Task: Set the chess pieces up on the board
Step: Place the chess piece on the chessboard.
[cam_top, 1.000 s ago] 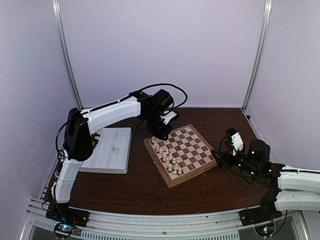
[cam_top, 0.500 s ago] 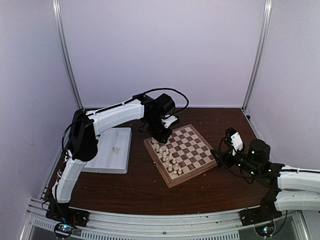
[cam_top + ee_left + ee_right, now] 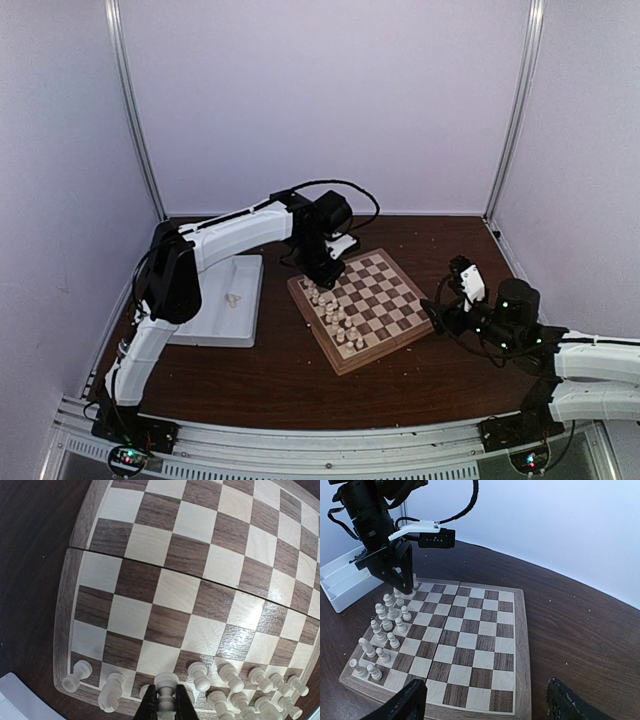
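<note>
The board (image 3: 388,296) lies mid-table. Cream-white chess pieces (image 3: 332,316) stand in two rows along its left side, also seen in the right wrist view (image 3: 385,625). My left gripper (image 3: 323,271) hangs over the far end of those rows, shut on a white piece (image 3: 166,683). In the left wrist view its dark fingers (image 3: 148,707) clamp the piece's stem, just above the board (image 3: 175,590) and among standing white pieces (image 3: 200,675). My right gripper (image 3: 482,705) stands open and empty at the board's (image 3: 470,640) right edge. No dark pieces show.
A white compartmented tray (image 3: 205,310) sits left of the board with two small white pieces (image 3: 233,299) in it; it also shows in the right wrist view (image 3: 337,582). Dark brown tabletop (image 3: 300,380) surrounds the board, with walls close on all sides.
The left arm has come down a little, keeping its gripper with the white piece over the board's far left rows. The right arm has not moved.
</note>
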Action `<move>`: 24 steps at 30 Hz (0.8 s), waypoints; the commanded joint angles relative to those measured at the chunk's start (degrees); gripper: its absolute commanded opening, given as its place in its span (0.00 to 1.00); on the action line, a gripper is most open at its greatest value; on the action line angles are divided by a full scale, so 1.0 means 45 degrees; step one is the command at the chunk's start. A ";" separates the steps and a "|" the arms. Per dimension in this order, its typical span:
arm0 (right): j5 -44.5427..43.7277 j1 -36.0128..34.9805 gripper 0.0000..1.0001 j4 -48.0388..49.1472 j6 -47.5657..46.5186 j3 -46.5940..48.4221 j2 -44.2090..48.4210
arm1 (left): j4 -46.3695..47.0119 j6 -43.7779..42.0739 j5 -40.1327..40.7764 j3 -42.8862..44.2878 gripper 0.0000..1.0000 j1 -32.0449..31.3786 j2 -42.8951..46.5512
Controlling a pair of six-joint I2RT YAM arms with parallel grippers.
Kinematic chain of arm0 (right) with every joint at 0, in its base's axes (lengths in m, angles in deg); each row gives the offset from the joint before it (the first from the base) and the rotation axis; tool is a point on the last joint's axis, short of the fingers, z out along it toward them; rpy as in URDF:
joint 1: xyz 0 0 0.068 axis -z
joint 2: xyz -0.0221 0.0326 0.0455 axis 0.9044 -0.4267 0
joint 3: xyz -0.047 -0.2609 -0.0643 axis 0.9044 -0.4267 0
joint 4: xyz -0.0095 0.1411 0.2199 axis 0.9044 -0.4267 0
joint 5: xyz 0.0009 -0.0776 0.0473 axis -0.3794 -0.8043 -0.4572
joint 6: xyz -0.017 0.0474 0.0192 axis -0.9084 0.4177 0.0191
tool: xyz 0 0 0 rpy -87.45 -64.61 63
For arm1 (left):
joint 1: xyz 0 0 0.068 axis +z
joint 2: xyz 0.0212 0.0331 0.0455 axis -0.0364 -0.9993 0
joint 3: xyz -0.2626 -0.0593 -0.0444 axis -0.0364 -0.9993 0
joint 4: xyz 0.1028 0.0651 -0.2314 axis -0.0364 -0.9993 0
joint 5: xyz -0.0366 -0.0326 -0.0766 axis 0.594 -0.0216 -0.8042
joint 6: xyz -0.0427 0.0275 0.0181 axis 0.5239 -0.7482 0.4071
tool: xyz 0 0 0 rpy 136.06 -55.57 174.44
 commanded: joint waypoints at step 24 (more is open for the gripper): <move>0.0052 0.0067 0.83 0.0265 -0.0067 0.0070 -0.0092 | -0.0093 -0.0215 0.0196 0.0516 0.07 0.0092 -0.0732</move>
